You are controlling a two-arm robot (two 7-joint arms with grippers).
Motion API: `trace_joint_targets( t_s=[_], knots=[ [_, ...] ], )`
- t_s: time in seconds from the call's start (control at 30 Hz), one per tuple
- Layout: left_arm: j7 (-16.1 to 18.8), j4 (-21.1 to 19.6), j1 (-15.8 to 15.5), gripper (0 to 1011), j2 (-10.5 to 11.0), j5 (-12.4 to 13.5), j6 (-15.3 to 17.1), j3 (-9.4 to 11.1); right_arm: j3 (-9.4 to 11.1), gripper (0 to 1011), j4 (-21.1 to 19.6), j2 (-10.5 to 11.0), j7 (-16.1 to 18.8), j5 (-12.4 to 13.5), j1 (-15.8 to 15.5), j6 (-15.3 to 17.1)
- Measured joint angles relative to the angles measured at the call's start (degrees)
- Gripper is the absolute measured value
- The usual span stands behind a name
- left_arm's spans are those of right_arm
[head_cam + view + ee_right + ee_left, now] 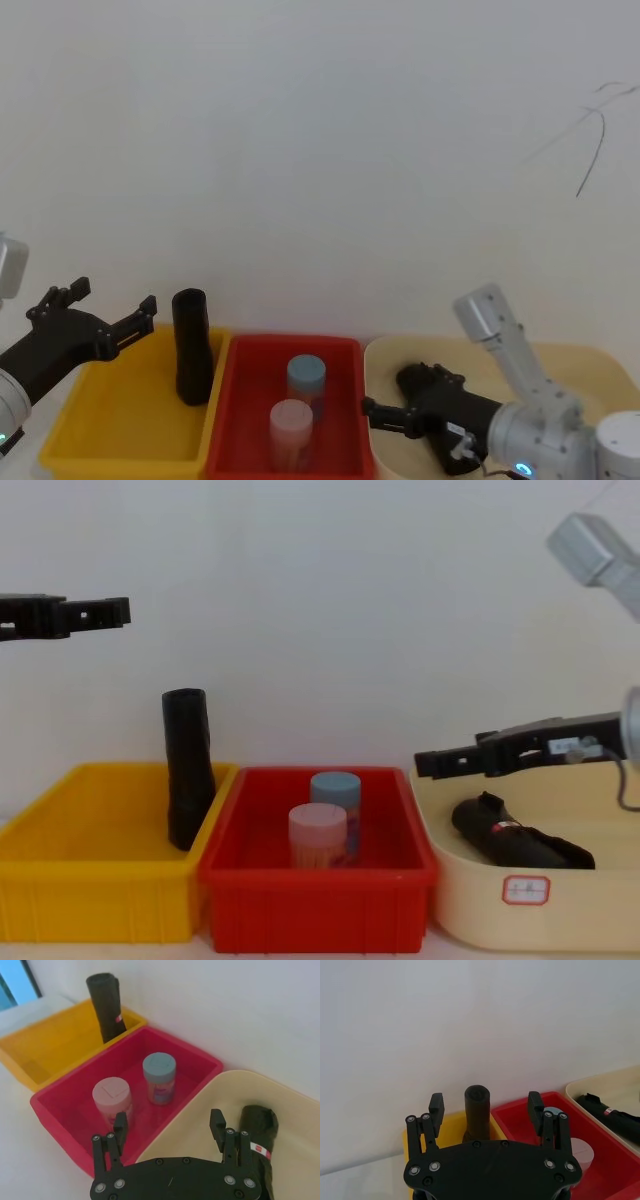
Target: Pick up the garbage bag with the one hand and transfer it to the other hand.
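At far left, above the yellow bin [100, 890]: left hand [112, 303], fingers spread wide, gripping nothing. Hovers higher than the garbage bag [191, 345] and off to its left, apart from it, yet lined up on it, with the roll's top end framed between the two fingers in the left wrist view. Inside that bin, at its right-hand wall: the garbage bag itself, upright, leaning slightly toward the wall, small red label band on its side in the right wrist view. Untouched, not lifted.

In the middle, the red bin [320, 905], touching the yellow one, holding a blue-lidded jar [306, 375] and a pink-lidded jar [291, 425], both upright, close together. No part in the job, by the look of it.

At right, the beige tub [590, 900], with a second black roll [520, 845] lying flat on its floor, red-and-white label on it too. Just above that roll, pointing toward the red bin: right hand [168, 1121], likewise open and empty.

Judged from all this: barely started. Right hand on the move, nothing more. Left to do: bring the right hand over the red bin to the roll, close, lift clear of the bin, meet the left hand, close that one on the free end, then release with the right. Worth minding: the yellow wall right beside the roll, leaving little room for a finger on that side.
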Motion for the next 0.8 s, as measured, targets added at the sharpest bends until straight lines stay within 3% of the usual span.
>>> trace_joint_targets(
  t_s=[0.37,0.8],
  knots=[
    [0.1,0.0,0.0,1002,0.0,0.0,0.0,0.0,-5.2,1001,4.0,-2.1,0.3,-5.4,4.9,1.0],
    [0.0,0.0,0.0,1001,0.0,0.0,0.0,0.0,-9.8,1001,5.9,-3.7,2.0,-10.1,8.9,1.4]
  ],
)
